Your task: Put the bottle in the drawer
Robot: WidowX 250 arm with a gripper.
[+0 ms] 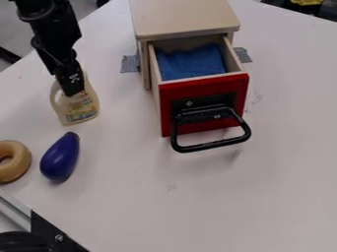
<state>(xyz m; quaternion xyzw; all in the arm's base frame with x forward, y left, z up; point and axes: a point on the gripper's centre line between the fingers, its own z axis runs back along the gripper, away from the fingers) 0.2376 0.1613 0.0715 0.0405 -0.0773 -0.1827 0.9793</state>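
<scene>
Pointing top-up at pincer (74,89), pale bottle (80,107), long axis nearly upright

Cream plastic bottle (80,106) at the jaws; before them, purple toy eggplant (60,157), tan ring (21,161); rightward, red-fronted wooden drawer (170,106) holding blue pad (191,64).

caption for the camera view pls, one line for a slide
Robot hand at the top of a pale bottle, beside an open red-fronted drawer, purple eggplant nearby.

One each: bottle (83,110), drawer (204,84), eggplant (60,157), probably doughnut (19,161).
</scene>
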